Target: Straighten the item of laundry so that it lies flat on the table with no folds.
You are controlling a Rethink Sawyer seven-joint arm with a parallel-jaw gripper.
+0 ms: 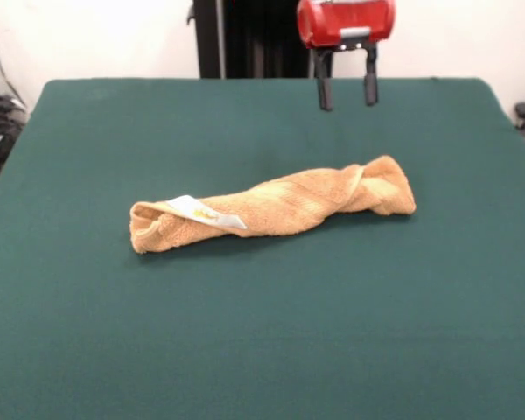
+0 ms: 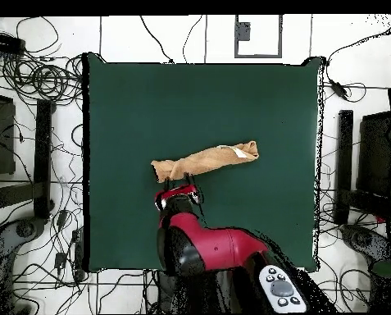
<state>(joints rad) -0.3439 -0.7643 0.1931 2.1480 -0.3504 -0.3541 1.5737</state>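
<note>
You have the towel (image 1: pixel 280 208) lying just above the middle of the front view, on the green table (image 1: pixel 262 350). It is not flat: it is rolled and twisted into a long sausage shape that runs from lower left to upper right across the frame. Its right end is bunched into a thick knot-like fold, with a twist just left of that. Its left end is open like the mouth of a tube, and you can see into the roll there.

A small white label (image 1: pixel 206 212) lies on top of the towel near that left end, pointing down and right. It carries a small yellowish mark, but you cannot read any writing or brand on it.

The gripper (image 1: pixel 346 87) hangs at the top of the front view, right of centre, above the towel's right end and clear of the cloth. Its two dark fingers (image 1: pixel 324 86) point straight down with a plain gap between them, so the tool is spread and holds nothing.

In the overhead view the towel (image 2: pixel 205 161) sits near the centre of the table (image 2: pixel 125 107), with the label (image 2: pixel 246 151) at its right end. The red arm (image 2: pixel 211 250) comes up from the bottom edge, and the gripper (image 2: pixel 180 197) sits just below the towel's left end. Cables lie on the floor around the table.
</note>
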